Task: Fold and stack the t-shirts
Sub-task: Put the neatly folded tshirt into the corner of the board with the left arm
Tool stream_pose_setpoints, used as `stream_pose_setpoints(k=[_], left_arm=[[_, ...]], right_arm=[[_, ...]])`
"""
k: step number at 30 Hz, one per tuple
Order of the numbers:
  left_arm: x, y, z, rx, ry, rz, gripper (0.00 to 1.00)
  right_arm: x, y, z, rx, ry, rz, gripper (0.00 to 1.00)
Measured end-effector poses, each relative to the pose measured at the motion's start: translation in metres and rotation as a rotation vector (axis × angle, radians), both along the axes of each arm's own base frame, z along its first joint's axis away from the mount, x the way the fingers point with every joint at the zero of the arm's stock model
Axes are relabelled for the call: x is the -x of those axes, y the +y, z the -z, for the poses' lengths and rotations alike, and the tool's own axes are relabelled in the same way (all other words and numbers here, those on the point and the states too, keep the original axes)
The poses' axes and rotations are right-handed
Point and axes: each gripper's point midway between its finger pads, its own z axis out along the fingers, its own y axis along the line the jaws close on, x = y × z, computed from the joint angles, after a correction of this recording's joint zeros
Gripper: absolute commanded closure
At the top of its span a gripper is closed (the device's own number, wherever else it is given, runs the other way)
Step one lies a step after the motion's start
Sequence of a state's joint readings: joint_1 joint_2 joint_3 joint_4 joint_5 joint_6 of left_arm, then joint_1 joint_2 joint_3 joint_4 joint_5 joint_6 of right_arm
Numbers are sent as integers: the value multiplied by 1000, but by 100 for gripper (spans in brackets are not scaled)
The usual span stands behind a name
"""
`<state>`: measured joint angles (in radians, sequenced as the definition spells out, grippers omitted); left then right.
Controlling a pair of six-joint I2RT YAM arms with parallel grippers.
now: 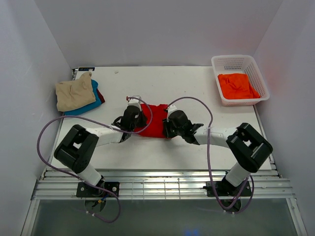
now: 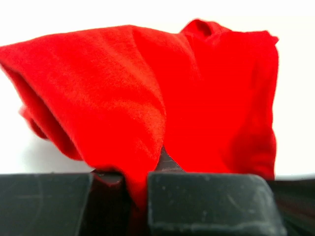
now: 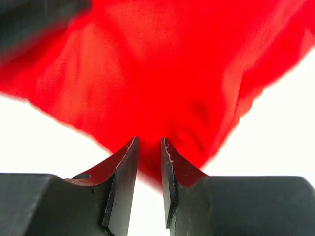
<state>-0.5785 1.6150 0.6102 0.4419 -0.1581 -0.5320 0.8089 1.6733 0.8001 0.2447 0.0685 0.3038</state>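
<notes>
Currently, the task stands part done. Nearest the arm bases, the left fingers [image 1: 137,123] are closed on a fold of the red shirt [image 1: 153,120]; the left wrist view shows cloth pinched between them with no gap. The right fingers [image 1: 168,127] are letting go of the shirt's opposite side, still almost together with only a narrow slit between them, and a point of cloth hangs loose beyond their tips. The shirt lies mid-desk between the two arms, bunched and partly doubled over, not a flat rectangle. Its cloth is thin, matte and soft, falling in rounded folds. Judgement: this shirt is mid-fold and not yet stacked. The desk [image 1: 197,88] is white, smooth and hard. Farther back on the left sits a pile with a tan shirt [image 1: 75,92] on top. Under it is a teal shirt [image 1: 94,102], and a dark red shirt [image 1: 101,94] shows at the right edge. The pile is loose, its edges out of line, and the top piece is rumpled. At the far right corner a white plastic basket [image 1: 241,60], rigid, rectangular and lattice-walled, holds an orange shirt [image 1: 237,86], crumpled and unfolded. Judgement: three shirts put by, one in hand, at least one outstanding. Whether more lies beneath the orange one cannot be told.
</notes>
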Motion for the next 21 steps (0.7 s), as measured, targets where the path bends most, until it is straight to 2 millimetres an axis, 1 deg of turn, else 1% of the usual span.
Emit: stream_pose_setpoints(k=[2, 5, 7, 9, 10, 13, 16, 19, 21], left_arm=[[-17, 6, -20, -89, -13, -1, 100], [-51, 20, -60, -181, -61, -29, 99], [-72, 36, -85, -211, -89, -62, 98], [-85, 52, -101, -240, -97, -91, 98], [-93, 64, -109, -263, -94, -108, 97], [-109, 89, -124, -315, -83, -144, 97], [-120, 110, -132, -351, -68, -167, 97], [-127, 128, -140, -371, -51, -177, 97], [-136, 141, -147, -374, -46, -187, 97]], right_arm=[[7, -7, -10, 6, -9, 2, 69], [14, -15, -31, -9, -41, 3, 68], [16, -18, -44, -25, -65, 3, 68], [18, -21, -53, -37, -83, 1, 68], [18, -22, -56, -42, -91, -1, 68], [23, -29, -57, -35, -96, -1, 68], [28, -35, -54, -20, -88, -3, 68], [31, -36, -54, -19, -87, -11, 68], [32, -36, -54, -22, -88, -18, 68]])
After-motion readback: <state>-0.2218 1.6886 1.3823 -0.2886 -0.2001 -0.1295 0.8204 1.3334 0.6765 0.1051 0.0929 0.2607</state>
